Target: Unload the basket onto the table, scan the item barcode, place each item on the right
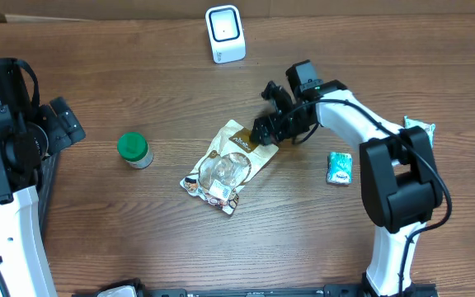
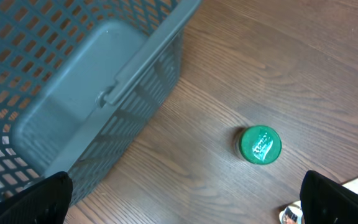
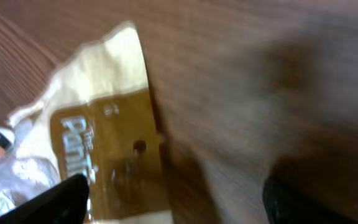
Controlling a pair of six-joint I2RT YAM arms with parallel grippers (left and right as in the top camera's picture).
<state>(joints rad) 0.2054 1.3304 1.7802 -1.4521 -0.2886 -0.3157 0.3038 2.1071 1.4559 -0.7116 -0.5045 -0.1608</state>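
The item, a tan and clear snack bag (image 1: 229, 165), lies flat on the wooden table with a white barcode label (image 1: 218, 191) near its lower end. My right gripper (image 1: 272, 129) hovers open at the bag's upper right end. In the right wrist view the bag's tan top (image 3: 104, 124) sits under the left finger (image 3: 61, 200) and reaches between the jaws (image 3: 173, 202). A white scanner (image 1: 224, 33) stands at the back. My left gripper (image 1: 63, 124) is open at the far left, with a basket's edge, bare wood and a green-lidded jar in view between its fingers (image 2: 30, 202).
A green-lidded jar (image 1: 134, 149) stands left of the bag, also seen from above as the jar (image 2: 260, 144). A grey mesh basket (image 2: 73, 81) sits at the left edge. A teal packet (image 1: 339, 167) lies right of the bag and another teal packet (image 1: 420, 127) by the right arm.
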